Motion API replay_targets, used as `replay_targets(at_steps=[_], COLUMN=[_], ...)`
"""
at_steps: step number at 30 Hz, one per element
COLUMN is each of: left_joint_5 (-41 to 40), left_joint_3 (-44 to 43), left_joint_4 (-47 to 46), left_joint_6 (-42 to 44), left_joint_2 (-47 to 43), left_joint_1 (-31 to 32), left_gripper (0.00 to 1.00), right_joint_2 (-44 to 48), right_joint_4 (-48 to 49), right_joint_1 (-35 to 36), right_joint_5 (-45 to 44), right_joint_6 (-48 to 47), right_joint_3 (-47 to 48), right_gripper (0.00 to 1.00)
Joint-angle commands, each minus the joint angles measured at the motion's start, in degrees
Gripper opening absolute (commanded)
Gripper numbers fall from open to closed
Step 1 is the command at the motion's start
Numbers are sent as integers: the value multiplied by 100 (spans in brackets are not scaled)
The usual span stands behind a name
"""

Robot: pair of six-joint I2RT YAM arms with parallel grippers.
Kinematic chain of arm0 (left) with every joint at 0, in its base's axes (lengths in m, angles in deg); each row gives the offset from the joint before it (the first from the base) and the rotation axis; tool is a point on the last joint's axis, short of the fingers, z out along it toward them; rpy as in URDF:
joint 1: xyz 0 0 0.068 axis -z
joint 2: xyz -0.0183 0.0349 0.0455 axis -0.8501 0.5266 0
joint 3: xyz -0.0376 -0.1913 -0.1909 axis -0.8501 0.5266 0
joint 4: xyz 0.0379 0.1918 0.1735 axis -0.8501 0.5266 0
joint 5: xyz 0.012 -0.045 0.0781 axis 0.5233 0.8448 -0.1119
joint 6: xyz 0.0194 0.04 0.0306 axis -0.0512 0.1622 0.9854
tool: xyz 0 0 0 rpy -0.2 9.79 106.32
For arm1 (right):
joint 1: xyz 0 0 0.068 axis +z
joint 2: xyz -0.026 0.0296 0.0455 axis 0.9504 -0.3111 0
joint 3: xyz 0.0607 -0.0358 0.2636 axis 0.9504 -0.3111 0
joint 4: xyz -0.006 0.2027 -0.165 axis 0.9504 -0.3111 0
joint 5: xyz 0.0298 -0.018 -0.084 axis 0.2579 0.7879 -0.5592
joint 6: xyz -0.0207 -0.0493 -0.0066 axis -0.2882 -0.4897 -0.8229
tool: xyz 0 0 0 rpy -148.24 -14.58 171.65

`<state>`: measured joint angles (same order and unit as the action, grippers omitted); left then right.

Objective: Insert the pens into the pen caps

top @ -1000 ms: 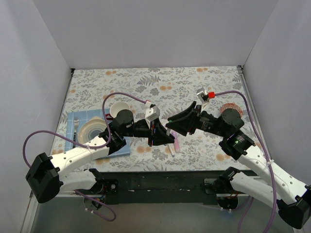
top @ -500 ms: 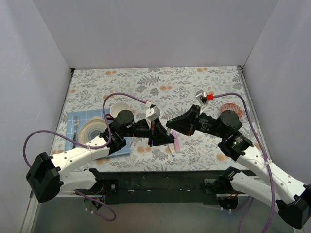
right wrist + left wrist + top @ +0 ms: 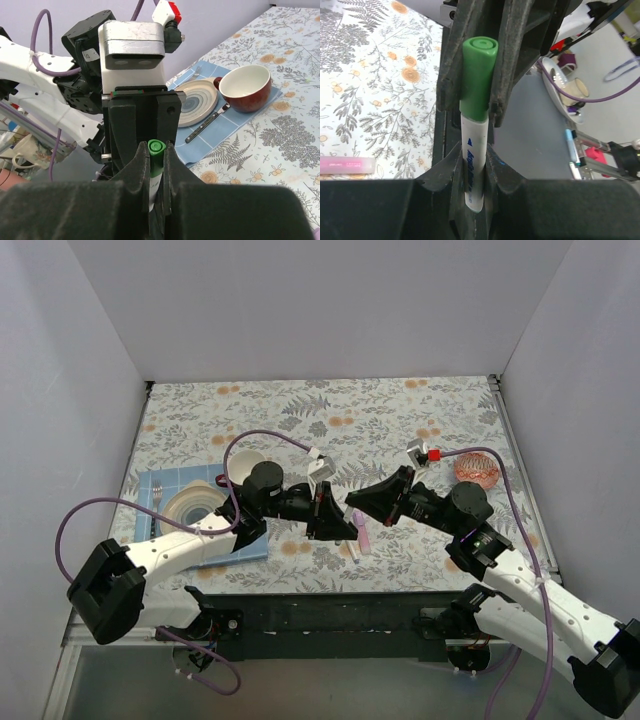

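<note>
smooth green plastic cap [image 3: 479, 75] (glossy white pen [image 3: 474, 165])

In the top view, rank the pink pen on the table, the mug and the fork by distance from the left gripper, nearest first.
1. Pink pen, just right of the left gripper.
2. Mug, back and left.
3. Fork, far left.

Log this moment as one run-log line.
left tool: shut on white pen | right tool: shut on green cap | cap: over pen end, seating unclear
</note>
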<state>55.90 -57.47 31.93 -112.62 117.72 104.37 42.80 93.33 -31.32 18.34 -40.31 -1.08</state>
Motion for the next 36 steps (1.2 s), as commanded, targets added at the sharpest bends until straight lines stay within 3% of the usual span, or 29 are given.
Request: replay_targets(at_steps=[1,4,9,14,22,34,36], left_joint_5=[-174,-147,-392,-577,-929,-578,-500], left_joint_3=[-359,-376,-675,-719,-587,-912,-1131], left_joint_4=[-1366,-1638,-1252,-1146,-1287,-1155,-796], left_joint_6=[-661,-723,-319,-143,-152,-222,5], left_joint_2=[-111,-119,-23,83,153,364,399], left_joint_1=[-589,-791,-836,-836,-836,-1161,-1178], left_gripper=[0,0,0,0,0,0,0], right_joint_2=[-5,30,4,4,-180,-725,-795], right_joint_4=[-522,-391,170,409,-46,129,32], right_joint_1=[146,146,216,479,1033,1701,1719], right_joint_5=[939,1009,1089,466,-598,-344,-274], right_joint_6=[-170,-91,435,753,534,305,182], right_joint_3=[-384,-490,-885,-1105,-886,-859,-754], right_gripper=[1,1,1,1,1,1,1])
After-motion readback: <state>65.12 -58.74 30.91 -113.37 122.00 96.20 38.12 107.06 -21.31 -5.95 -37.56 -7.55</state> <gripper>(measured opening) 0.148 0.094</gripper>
